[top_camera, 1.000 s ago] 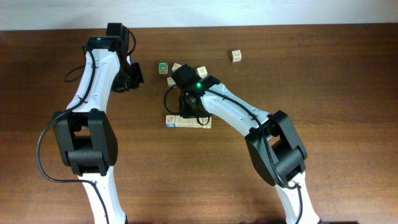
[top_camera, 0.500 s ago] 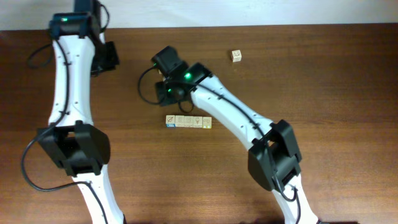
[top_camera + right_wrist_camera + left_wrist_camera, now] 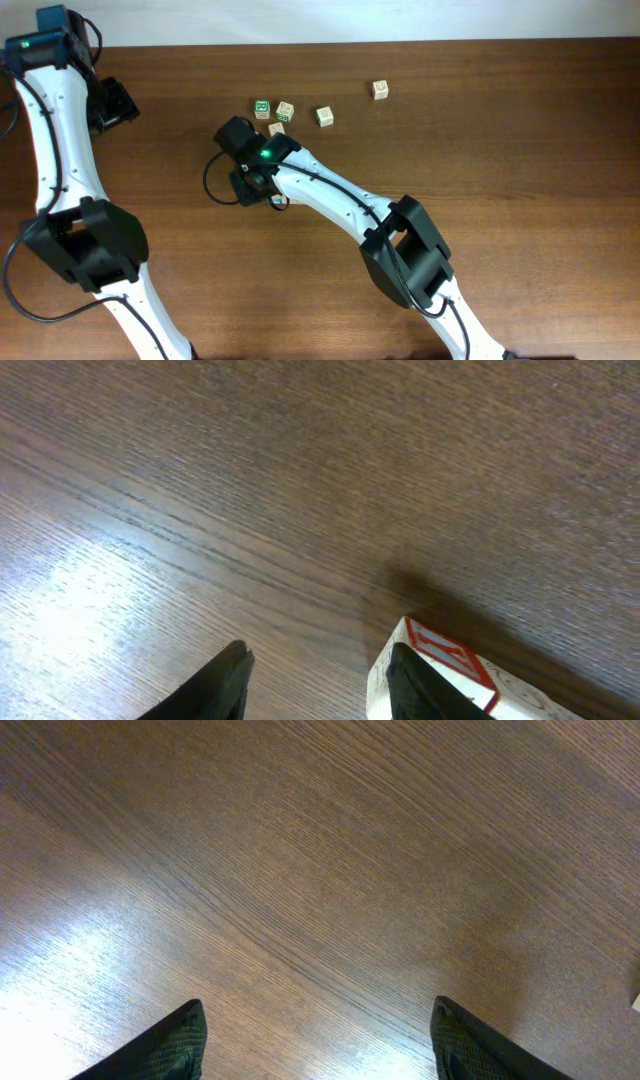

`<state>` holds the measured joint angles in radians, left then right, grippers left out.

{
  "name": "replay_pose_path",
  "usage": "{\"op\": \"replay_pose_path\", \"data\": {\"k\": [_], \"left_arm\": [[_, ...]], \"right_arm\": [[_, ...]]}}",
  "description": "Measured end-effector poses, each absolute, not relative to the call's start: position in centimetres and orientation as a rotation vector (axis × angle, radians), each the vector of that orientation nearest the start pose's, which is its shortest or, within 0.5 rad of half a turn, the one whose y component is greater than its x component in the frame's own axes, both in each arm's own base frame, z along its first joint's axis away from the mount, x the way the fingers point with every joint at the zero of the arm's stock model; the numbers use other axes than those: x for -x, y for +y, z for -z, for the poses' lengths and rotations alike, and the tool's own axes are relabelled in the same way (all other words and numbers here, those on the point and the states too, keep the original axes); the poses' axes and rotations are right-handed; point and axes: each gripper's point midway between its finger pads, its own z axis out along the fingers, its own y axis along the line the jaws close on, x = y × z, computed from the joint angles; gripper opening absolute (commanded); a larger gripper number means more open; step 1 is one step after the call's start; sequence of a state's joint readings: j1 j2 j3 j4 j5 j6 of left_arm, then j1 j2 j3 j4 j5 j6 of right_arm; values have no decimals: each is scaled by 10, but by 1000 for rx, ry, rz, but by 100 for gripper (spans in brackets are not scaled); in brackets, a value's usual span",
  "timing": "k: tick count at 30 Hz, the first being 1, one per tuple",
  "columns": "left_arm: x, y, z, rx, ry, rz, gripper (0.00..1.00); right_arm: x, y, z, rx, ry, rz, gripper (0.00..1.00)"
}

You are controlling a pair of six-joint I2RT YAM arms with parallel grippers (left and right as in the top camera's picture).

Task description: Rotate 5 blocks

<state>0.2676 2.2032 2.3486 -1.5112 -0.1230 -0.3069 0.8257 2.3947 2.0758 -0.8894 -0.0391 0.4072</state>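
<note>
Right gripper (image 3: 315,678) is being held part-open, empty, slightly left of the middle of the tabletop (image 3: 520,150). A red-marked block (image 3: 445,665) is lying just outside the jaws. Jaws should be recentred squarely across it before closing. Left gripper (image 3: 320,1045) is being held wide, empty, near the far-left corner.

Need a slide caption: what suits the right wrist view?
Right hand open over the wooden table, a red-marked block beside one fingertip.

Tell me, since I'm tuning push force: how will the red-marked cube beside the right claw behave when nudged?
The red-marked cube looks like rigid, flat-faced wood: it likely slides and won't roll. It is small, so probably light; a high push might tip it.
</note>
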Motion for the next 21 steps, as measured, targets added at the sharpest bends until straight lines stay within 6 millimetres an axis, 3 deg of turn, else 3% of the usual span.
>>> {"op": "replay_pose_path", "data": {"k": [5, 16, 19, 20, 21], "left_arm": [[-437, 142, -182, 848, 2806, -175, 71], [-435, 141, -181, 850, 2816, -176, 72], [-435, 139, -181, 850, 2821, -158, 67], [-434, 137, -181, 846, 2825, -154, 67], [-432, 135, -180, 843, 2839, -149, 66]], "right_arm": [[-370, 408, -35, 613, 2791, -322, 46], [-369, 407, -36, 671, 2778, -305, 47], [-376, 408, -72, 659, 2764, -316, 47], [-381, 407, -96, 645, 2746, -331, 47], [-392, 404, -132, 609, 2700, -363, 47]]}}
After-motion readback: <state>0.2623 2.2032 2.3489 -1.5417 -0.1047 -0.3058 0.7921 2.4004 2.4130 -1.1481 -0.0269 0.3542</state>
